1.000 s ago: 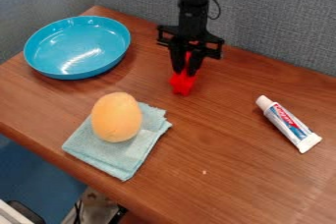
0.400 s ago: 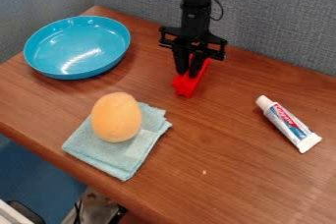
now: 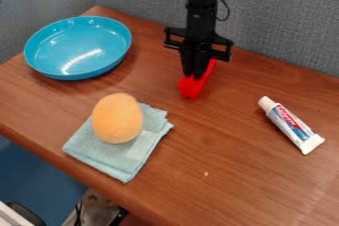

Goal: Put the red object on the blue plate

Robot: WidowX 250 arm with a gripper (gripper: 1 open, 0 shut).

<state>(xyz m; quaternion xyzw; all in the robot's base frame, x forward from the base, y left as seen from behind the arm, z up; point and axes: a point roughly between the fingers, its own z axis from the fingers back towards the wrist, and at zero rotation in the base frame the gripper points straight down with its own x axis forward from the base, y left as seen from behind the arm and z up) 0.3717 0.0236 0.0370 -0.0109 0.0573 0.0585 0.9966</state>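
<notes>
Red object (image 3: 196,81) on table, mid-right, well apart from blue plate (image 3: 78,48) at far left. My gripper (image 3: 199,69) points straight down, jaws clamped on block's top. Grasp step done, I judge — next: lift clear, carry left over plate, lower, release. Versus a second ago — jaws have closed, block has shifted slightly right with them.

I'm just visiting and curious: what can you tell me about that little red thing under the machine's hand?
The red object is a small, plain, bright red block, smooth like plastic or painted wood. It sits near the middle of the brown wooden table, tilted, its upper end clamped in the black hand, which points straight down. Nothing else touches it.
</notes>
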